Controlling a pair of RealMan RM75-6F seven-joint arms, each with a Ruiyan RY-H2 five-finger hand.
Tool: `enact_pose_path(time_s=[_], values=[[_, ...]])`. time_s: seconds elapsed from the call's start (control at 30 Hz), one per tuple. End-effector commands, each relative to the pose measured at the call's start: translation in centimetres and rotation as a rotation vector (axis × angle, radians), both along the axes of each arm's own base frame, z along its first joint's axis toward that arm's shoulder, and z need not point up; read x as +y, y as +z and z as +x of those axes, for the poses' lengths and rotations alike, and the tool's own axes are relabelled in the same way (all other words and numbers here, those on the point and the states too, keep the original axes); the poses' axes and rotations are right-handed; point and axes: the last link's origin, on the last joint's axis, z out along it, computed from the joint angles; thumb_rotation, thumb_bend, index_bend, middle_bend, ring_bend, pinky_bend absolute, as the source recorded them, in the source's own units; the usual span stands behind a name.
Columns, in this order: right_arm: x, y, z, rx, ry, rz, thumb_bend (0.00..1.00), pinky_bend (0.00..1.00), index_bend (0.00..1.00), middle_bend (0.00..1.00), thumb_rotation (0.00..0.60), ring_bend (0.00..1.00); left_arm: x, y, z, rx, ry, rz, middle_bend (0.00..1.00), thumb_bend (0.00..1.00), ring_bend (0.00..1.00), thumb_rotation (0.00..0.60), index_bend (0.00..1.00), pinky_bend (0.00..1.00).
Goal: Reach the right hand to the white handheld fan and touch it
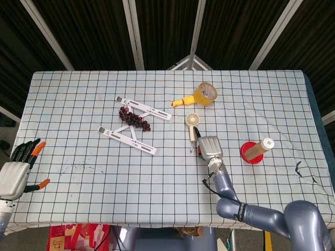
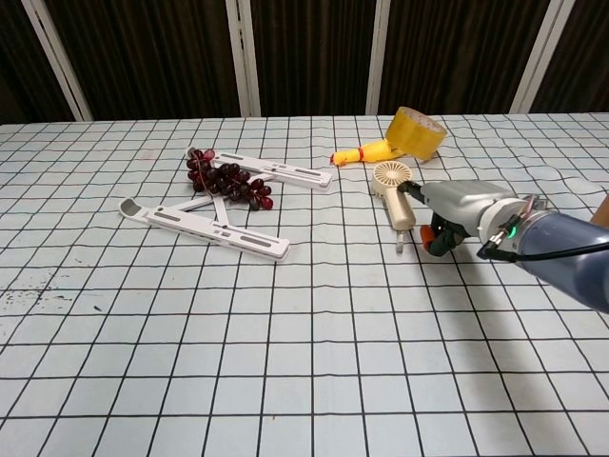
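The white handheld fan [image 1: 193,120] lies flat right of the table's middle, its round head [image 2: 390,174] far and its handle [image 2: 402,210] pointing toward me. My right hand [image 1: 210,147] sits just right of the handle's near end, low over the cloth. In the chest view the right hand [image 2: 462,204] shows its fingers curled down and holding nothing, with the orange fingertips [image 2: 434,239] close beside the handle; contact is not discernible. My left hand [image 1: 15,173] hangs off the table's near left corner, fingers spread and empty.
A yellow tape roll [image 1: 205,94] and a yellow rubber chicken [image 1: 180,102] lie just beyond the fan. A white folding stand [image 1: 134,128] with dark grapes [image 1: 134,118] sits to the left. A wooden cylinder on a red base [image 1: 256,151] stands right of my right hand.
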Motion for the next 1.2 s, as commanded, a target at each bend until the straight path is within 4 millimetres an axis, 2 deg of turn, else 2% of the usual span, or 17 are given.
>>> enact_pose_path(time_s=[0.03, 0.33, 0.5, 0.67, 0.8, 0.9, 1.0, 1.1, 1.2], values=[[0.1, -0.3, -0.4, 0.013, -0.010, 0.007, 0.72, 0.87, 0.00, 0.84, 0.600, 0.90, 0.0, 0.0, 0.0, -0.001, 0.002, 0.001, 0.00, 0.00, 0.00, 0.600, 0.00, 0.00], [0.2, -0.4, -1.2, 0.039, -0.035, 0.014, 0.72, 0.87, 0.00, 0.84, 0.600, 0.90, 0.0, 0.0, 0.0, -0.003, 0.002, 0.001, 0.00, 0.00, 0.00, 0.600, 0.00, 0.00], [0.0, 0.2, -0.4, 0.018, -0.014, -0.012, 0.72, 0.87, 0.00, 0.84, 0.600, 0.90, 0.0, 0.0, 0.0, -0.001, 0.002, 0.002, 0.00, 0.00, 0.00, 0.600, 0.00, 0.00], [-0.5, 2.3, 1.6, -0.040, 0.054, -0.093, 0.72, 0.87, 0.00, 0.84, 0.600, 0.90, 0.0, 0.0, 0.0, -0.002, 0.002, 0.004, 0.00, 0.00, 0.00, 0.600, 0.00, 0.00], [-0.5, 5.0, 3.0, -0.087, 0.120, -0.177, 0.72, 0.86, 0.00, 0.84, 0.600, 0.89, 0.0, 0.0, 0.0, -0.003, 0.002, 0.006, 0.00, 0.00, 0.00, 0.600, 0.00, 0.00], [0.0, 6.7, 3.2, -0.106, 0.154, -0.220, 0.72, 0.81, 0.00, 0.83, 0.600, 0.85, 0.0, 0.0, 0.0, -0.004, 0.001, 0.009, 0.00, 0.00, 0.00, 0.600, 0.00, 0.00], [1.2, 8.7, 2.7, -0.110, 0.185, -0.256, 0.72, 0.71, 0.00, 0.76, 0.600, 0.75, -0.1, 0.1, 0.0, -0.003, -0.002, 0.014, 0.00, 0.00, 0.00, 0.600, 0.00, 0.00], [2.9, 10.7, 1.4, -0.104, 0.203, -0.279, 0.72, 0.57, 0.00, 0.62, 0.600, 0.62, -0.2, 0.1, 0.0, -0.005, -0.002, 0.017, 0.00, 0.00, 0.00, 0.600, 0.00, 0.00], [5.0, 12.8, -0.4, -0.074, 0.212, -0.292, 0.70, 0.38, 0.00, 0.45, 0.600, 0.44, -0.3, 0.2, 0.0, -0.002, -0.003, 0.021, 0.00, 0.00, 0.00, 0.600, 0.00, 0.00]])
